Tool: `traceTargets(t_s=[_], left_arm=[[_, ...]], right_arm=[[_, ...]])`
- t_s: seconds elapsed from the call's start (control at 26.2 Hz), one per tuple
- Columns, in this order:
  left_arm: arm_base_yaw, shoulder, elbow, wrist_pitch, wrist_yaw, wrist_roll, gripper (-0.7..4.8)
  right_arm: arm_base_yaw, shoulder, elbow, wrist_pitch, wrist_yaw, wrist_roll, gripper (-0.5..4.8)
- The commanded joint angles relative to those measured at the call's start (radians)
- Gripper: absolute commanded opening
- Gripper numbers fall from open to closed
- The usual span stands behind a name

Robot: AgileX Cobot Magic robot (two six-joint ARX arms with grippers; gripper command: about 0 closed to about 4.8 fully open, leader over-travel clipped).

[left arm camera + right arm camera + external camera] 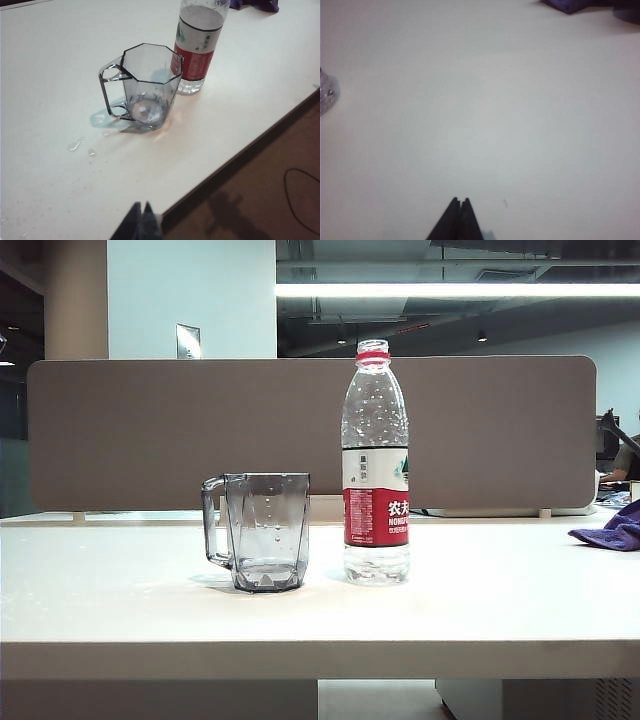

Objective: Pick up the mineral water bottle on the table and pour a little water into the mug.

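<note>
the mineral water bottle [376, 465] is cut off above its label in the left wrist view; uncapped, it stands upright at the mug's [258, 530] 3 o'clock on the table [480, 590], touched by neither pinched-closed, empty left gripper [141, 210] nor right gripper [459, 204]

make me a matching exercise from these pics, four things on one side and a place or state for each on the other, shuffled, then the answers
Things
1. mineral water bottle
2. mug
3. purple cloth
4. right gripper

Places or states
A. shut, holding nothing, over bare table
B. at the far right edge of the exterior view
C. uncapped, upright, red-and-white label
D. smoky grey, handle turned away from the bottle

Pairs: 1-C, 2-D, 3-B, 4-A

The left gripper is also shut and empty, off the near edge of the table.
</note>
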Motion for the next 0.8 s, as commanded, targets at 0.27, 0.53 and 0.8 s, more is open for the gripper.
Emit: traceTargets(t_s=[0.27, 0.53, 0.8], left_arm=[[0.000, 0.000, 0.002, 0.012, 0.002, -0.004, -0.05], [0.000, 0.000, 0.002, 0.012, 0.002, -0.004, -0.05], [0.000, 0.000, 0.002, 0.012, 0.002, -0.004, -0.05]], right_arm=[[-0.010, -0.124, -0.007, -0.061, -0.023, -0.002, -0.01], [-0.010, -0.175, -0.007, -0.062, -0.016, -0.170, -0.01], [-0.010, -0.270, -0.007, -0.061, -0.016, -0.142, -0.01]])
